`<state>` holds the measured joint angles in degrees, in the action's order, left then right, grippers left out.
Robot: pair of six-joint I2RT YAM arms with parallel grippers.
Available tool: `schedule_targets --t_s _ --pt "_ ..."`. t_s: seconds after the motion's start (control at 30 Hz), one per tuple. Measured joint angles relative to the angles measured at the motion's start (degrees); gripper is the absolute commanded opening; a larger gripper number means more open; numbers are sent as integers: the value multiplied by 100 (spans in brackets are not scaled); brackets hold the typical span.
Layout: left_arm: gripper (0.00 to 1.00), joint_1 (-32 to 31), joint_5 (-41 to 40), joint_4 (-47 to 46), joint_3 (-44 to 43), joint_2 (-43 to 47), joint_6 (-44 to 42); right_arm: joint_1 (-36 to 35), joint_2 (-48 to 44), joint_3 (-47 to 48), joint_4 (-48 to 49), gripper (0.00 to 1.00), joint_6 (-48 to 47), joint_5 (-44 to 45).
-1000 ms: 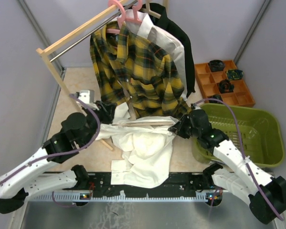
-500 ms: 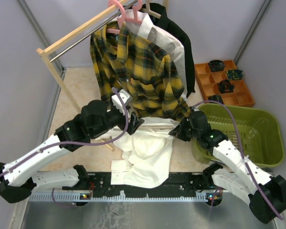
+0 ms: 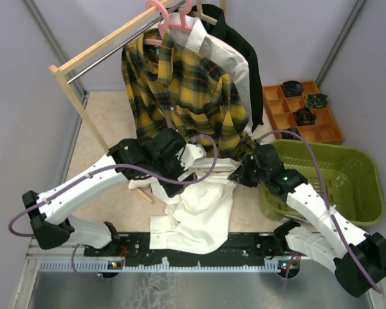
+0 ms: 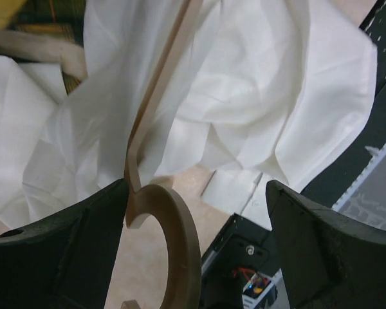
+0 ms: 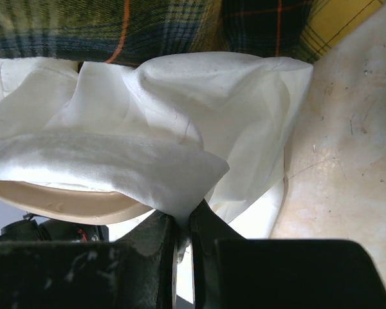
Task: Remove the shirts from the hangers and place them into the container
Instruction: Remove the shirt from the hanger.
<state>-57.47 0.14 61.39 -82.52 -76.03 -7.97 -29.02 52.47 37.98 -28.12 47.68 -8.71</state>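
Beige curved clothes hanger [image 4: 180, 225] lies hook-first between the wide-open left fingers [image 4: 328, 251]. The closed right fingers [image 5: 141, 264] pinch the plain white shirt [image 5: 199, 109] just above them. Best to grip the hook firmly, then draw the shirt towards the olive-green plastic basket [image 3: 367, 193].

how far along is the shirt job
Nothing binned yet: the basket is empty. In hand: one white shirt lies on the table on its hanger, the right end effector pinching its cloth, the left end effector open around the hook. Left: the plaid shirt, second white shirt and black shirt on the rack.
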Motion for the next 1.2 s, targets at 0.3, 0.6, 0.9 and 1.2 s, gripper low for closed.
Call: schedule_targets --t_s 0.3,0.6,0.9,1.2 --pt "2 0 -739 872 -275 -146 -122 2 83 76 -170 8 -66 4" --pt "0 0 -1259 883 -553 -81 -297 229 7 153 -177 8 -74 0" --pt "0 -2 -212 133 -575 1029 -372 1082 267 140 -15 35 -334 -938" --pt "0 -2 -164 210 -566 905 -581 1158 -1449 166 4 75 -1449 -946"
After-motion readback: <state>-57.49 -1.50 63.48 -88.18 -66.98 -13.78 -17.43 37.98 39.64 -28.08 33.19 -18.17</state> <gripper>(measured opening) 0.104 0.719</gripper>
